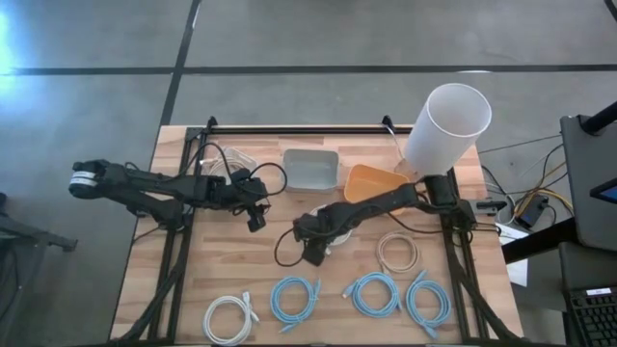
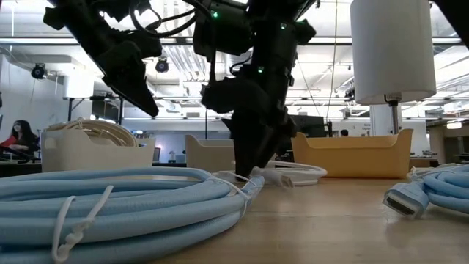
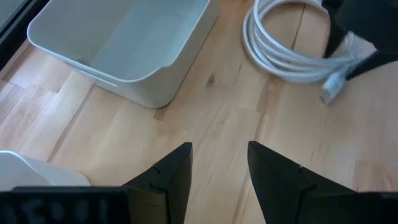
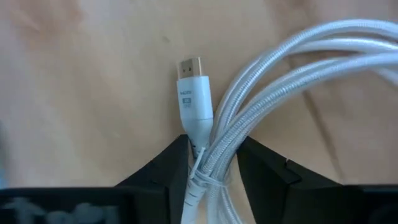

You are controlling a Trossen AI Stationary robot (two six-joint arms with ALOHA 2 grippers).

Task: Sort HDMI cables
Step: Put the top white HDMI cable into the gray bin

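Observation:
My right gripper (image 1: 313,253) points down at the table's middle and is shut on a white HDMI cable coil (image 4: 286,68), whose gold-tipped plug (image 4: 193,93) lies beside the strands. My left gripper (image 1: 255,220) is open and empty above the bare wood, left of the right gripper and near the grey bin (image 3: 124,43). A white coil (image 1: 229,318), three light blue coils (image 1: 294,299) (image 1: 374,294) (image 1: 426,304) and a beige coil (image 1: 397,253) lie flat on the table's near part. My right gripper pinches several strands of the white coil, bunched together with the cable just behind the plug (image 4: 208,155), between its two fingers. The fingers come from above, pointing down. The rest of the coil (image 2: 293,172) lies on the table beyond the fingertips.
Three bins stand at the far side: a white one holding beige cables (image 1: 227,164), a grey one (image 1: 311,169) and an orange one (image 1: 371,183). A tall white cylinder (image 1: 445,125) stands at the far right. A black wire (image 1: 284,246) loops beside the right gripper.

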